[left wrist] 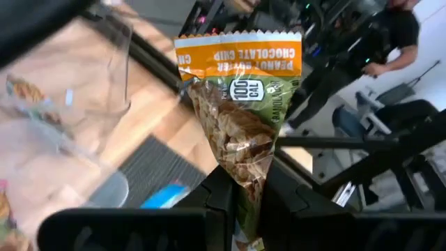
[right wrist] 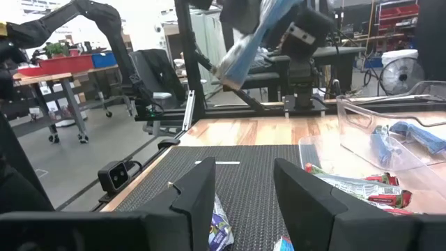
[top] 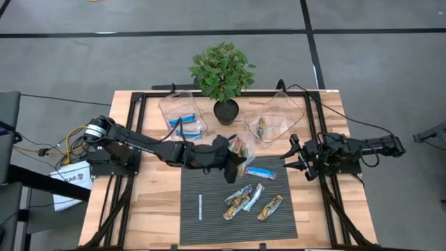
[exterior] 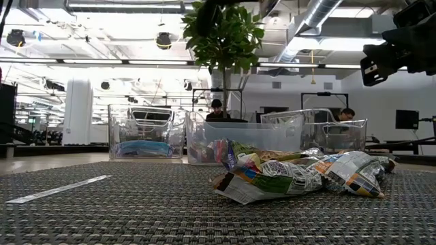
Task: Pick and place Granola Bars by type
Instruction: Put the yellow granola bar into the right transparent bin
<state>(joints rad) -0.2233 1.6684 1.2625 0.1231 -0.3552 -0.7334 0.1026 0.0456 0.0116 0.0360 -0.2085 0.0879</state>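
My left claw (left wrist: 240, 199) is clamped on one granola bar (left wrist: 240, 111): an orange-topped wrapper, green lower down, its crimped end sticking out past my fingertips. The fingers (left wrist: 219, 195) pinch the wrapper's narrow end, so the bar stands out ahead of the claw. From the high view, this claw (top: 233, 166) sits over the far edge of the dark mat (top: 209, 230), near the table's middle, just in front of the potted plant (top: 221, 73).

My right claw (right wrist: 240, 192) is parked over the right side of the table (top: 146, 202), fingers spread apart with nothing between them. In the high view it (top: 296, 157) sits beside the right clear tub (top: 275, 115), well apart from the loose bars.

Loose bars on the mat:
- a blue bar (top: 260, 172) just right of my left claw
- a cluster of bars (top: 244, 199) near the mat's middle
- one more bar (top: 270, 206) angled to the right of that cluster

In the low view the cluster (exterior: 300, 173) lies as a crumpled heap on the mat.

Tubs: left clear tub (top: 182, 115) holds blue wrappers (top: 185, 122). The right tub holds one bar (top: 261, 127). More wrappers (top: 242, 146) lie between the tubs, just beside my left claw.

A thin white stick (top: 200, 206) lies on the mat's left part.
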